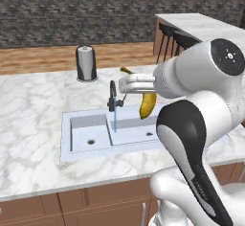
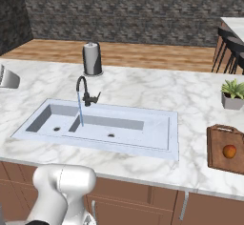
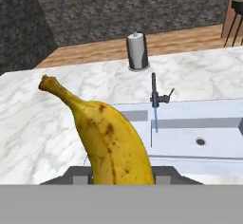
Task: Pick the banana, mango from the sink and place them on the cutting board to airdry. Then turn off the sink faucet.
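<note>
My gripper [image 1: 142,92] is shut on the banana [image 1: 147,105] and holds it in the air in front of the left part of the sink [image 1: 88,129]. In the hand view the yellow, brown-speckled banana [image 3: 111,142] rises between the jaws, stem end up and to the left. The mango [image 2: 229,151] lies on the dark wooden cutting board [image 2: 217,143] at the counter's right end. The sink faucet [image 2: 85,91] stands behind the sink [image 2: 143,133], and a thin blue stream runs from it into the basin. That faucet [image 1: 113,96] is beyond the banana and to its right.
A dark paper-towel holder [image 2: 92,58] stands behind the faucet. A grey potted plant [image 2: 233,94] sits behind the cutting board. Bar stools [image 1: 173,40] stand by a second counter at the back right. White marble counter [image 1: 33,115] surrounds the sink.
</note>
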### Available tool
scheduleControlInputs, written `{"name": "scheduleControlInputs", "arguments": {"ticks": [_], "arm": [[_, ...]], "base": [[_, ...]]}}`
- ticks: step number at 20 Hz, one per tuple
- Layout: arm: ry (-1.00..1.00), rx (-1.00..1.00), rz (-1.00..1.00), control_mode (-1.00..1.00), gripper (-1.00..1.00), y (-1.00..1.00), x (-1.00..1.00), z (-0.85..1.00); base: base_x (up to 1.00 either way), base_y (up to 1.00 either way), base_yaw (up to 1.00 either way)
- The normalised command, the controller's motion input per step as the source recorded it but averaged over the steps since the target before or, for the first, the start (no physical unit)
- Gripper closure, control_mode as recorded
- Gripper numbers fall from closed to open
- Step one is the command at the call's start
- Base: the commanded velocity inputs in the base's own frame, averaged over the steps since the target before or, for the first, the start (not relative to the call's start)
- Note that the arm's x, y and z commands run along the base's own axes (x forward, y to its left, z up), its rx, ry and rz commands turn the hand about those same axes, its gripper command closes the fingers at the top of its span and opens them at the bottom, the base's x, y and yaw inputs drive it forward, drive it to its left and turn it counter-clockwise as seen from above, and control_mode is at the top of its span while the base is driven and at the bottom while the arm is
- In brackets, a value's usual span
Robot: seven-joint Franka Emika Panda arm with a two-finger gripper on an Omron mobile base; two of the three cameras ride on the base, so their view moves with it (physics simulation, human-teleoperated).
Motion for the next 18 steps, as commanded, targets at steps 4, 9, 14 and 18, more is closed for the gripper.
{"name": "scheduleControlInputs", "arguments": {"ticks": [4,9,14,18], "arm": [[0.00,0.00,0.00,-1.00,1.00,-0.68,-0.69,0.27],[0.00,0.00,-0.01,-1.00,1.00,-0.81,-0.71,0.12],[0.00,-0.01,-0.07,-1.00,1.00,-0.83,-0.46,0.00],[0.02,-0.05,-0.15,-1.00,1.00,-0.73,-0.13,0.00]], "base": [[0.00,0.00,0.00],[0.00,0.00,0.00],[0.00,0.00,0.00],[0.00,0.00,0.00]]}}
